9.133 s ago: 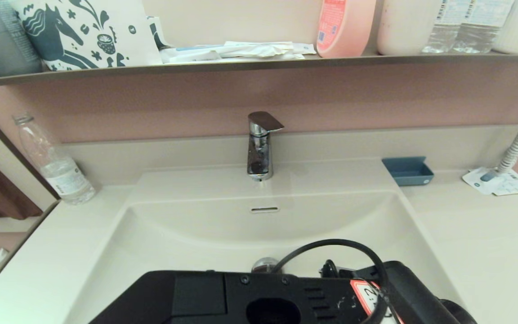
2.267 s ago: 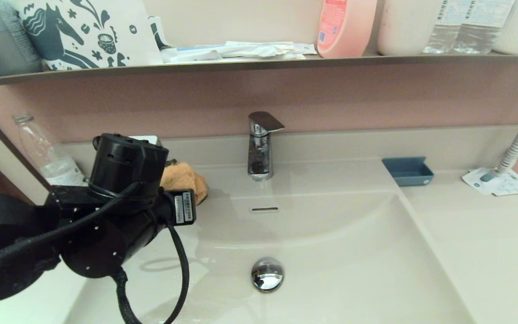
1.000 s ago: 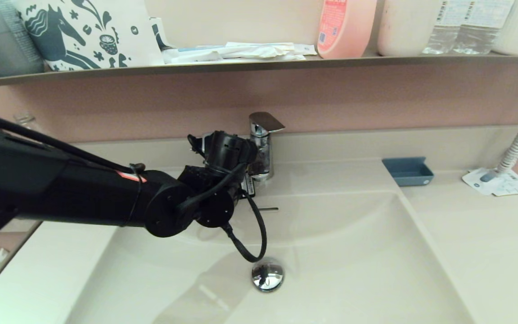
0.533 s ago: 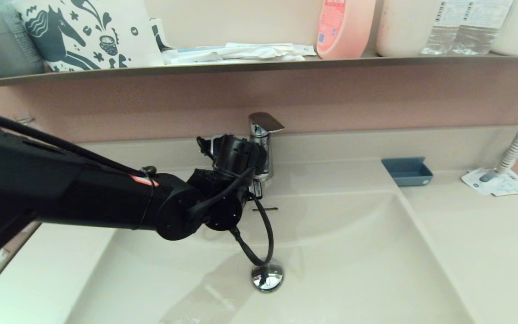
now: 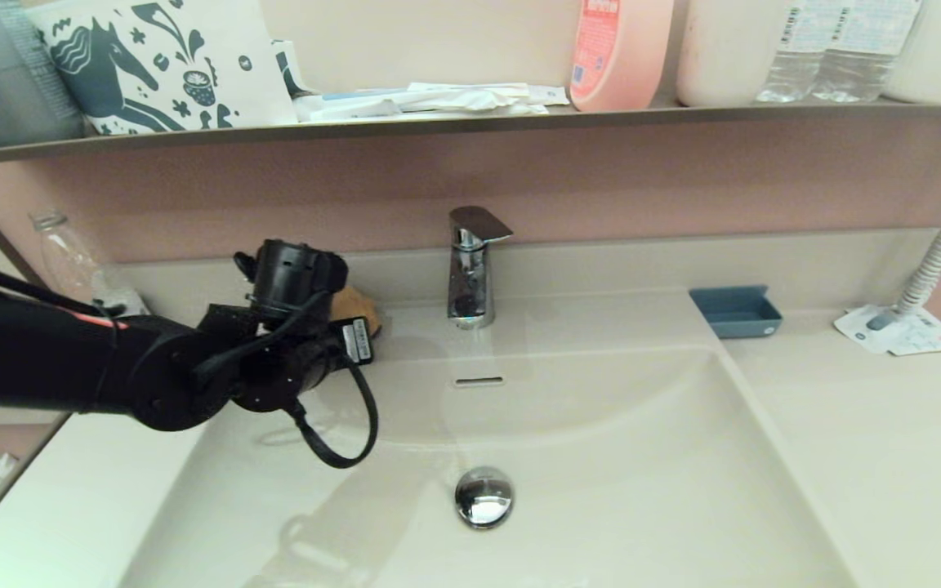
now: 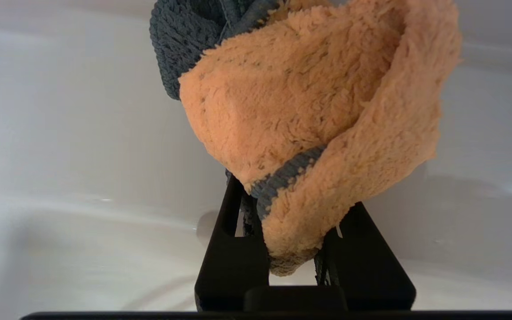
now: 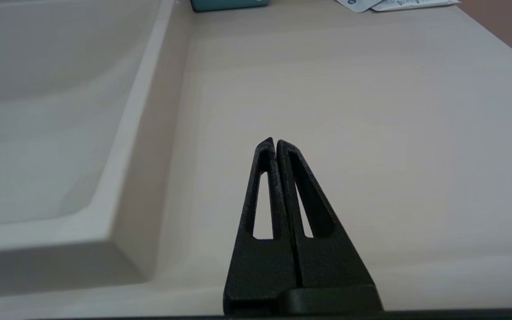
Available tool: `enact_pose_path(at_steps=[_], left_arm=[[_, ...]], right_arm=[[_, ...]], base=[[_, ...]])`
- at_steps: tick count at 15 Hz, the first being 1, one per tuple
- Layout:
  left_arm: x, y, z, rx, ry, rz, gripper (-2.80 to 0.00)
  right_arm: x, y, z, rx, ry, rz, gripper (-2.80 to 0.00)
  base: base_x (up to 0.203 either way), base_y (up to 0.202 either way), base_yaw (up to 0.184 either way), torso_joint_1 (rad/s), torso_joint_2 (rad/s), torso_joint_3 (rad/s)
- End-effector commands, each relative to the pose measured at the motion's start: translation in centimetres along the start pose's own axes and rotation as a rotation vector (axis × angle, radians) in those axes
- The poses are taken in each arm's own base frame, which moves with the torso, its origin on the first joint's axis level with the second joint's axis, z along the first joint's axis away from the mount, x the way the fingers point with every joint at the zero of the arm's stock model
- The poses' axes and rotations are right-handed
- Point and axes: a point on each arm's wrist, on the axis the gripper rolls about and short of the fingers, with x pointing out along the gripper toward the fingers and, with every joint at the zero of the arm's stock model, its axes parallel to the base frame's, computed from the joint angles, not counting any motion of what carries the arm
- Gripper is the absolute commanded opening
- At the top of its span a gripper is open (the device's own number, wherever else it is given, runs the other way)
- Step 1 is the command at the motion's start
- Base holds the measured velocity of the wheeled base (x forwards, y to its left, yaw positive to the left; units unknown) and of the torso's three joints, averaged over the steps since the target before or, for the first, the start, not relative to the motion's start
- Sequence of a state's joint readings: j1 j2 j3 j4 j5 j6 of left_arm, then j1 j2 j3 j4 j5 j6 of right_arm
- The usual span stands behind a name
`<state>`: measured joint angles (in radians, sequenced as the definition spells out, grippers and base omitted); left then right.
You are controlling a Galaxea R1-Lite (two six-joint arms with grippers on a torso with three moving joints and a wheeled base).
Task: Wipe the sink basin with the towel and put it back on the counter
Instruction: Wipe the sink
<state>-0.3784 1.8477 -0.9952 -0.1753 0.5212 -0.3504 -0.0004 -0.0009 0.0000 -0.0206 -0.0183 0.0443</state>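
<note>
Holding the towel (image 6: 314, 120) in my left claw (image 6: 289, 231): fingers closed on a low fold of the orange terry, dark knit edging caught between them, the rest of the wad bulging out past my fingertips with no clear long axis. Item, left claw (image 5: 348, 314): at the rear left corner of the sink basin (image 5: 601, 490), beside the chrome faucet (image 5: 470, 265), which stands just to my right. Item, towel (image 5: 356, 306): only a small orange patch shows from the head, just beyond my wrist housing; whether it is touching the surface or hanging just above it I cannot tell. Item, counter (image 5: 871, 441): the rear ledge lies directly beneath and ahead of the towel; a clear water bottle (image 5: 70, 261) stands off to my left. Item, drain plug (image 5: 483, 496): well nearer me than my claw and to its right, down in the bowl. Item, right claw (image 7: 276, 146): fingers pressed together, holding nothing, parked over the counter (image 7: 349, 98) right of the basin, out of the head view. Judgement: the left arm alone is placed to finish; the wad is still travelling left, toward the left counter, so the coming move looks like more sideways travel, then a lowering and opening.
</note>
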Motion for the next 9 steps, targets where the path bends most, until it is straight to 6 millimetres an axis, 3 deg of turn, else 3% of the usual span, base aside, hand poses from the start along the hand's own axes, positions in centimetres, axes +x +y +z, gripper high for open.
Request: enact_pose_path(at_steps=[1, 5, 7, 9], left_arm=[[0.3, 2.3, 0.5, -0.028, 0.010, 0.037, -2.80], [0.6, 5.0, 0.7, -0.033, 0.032, 0.054, -2.80], [0.6, 4.7, 0.7, -0.032, 0.027, 0.047, -2.80], [0.0, 2.7, 1.2, -0.014, 0.000, -0.006, -2.80]], right_arm=[[0.0, 0.0, 0.0, 0.000, 0.000, 0.000, -2.80], [0.0, 0.0, 0.0, 0.000, 0.000, 0.000, -2.80], [0.0, 0.0, 0.0, 0.000, 0.000, -0.001, -2.80], [0.0, 0.0, 0.0, 0.000, 0.000, 0.000, -2.80]], base=[[0.000, 0.000, 0.000, 0.000, 0.00, 0.000], [0.000, 0.000, 0.000, 0.000, 0.00, 0.000], [0.000, 0.000, 0.000, 0.000, 0.00, 0.000], [0.000, 0.000, 0.000, 0.000, 0.00, 0.000]])
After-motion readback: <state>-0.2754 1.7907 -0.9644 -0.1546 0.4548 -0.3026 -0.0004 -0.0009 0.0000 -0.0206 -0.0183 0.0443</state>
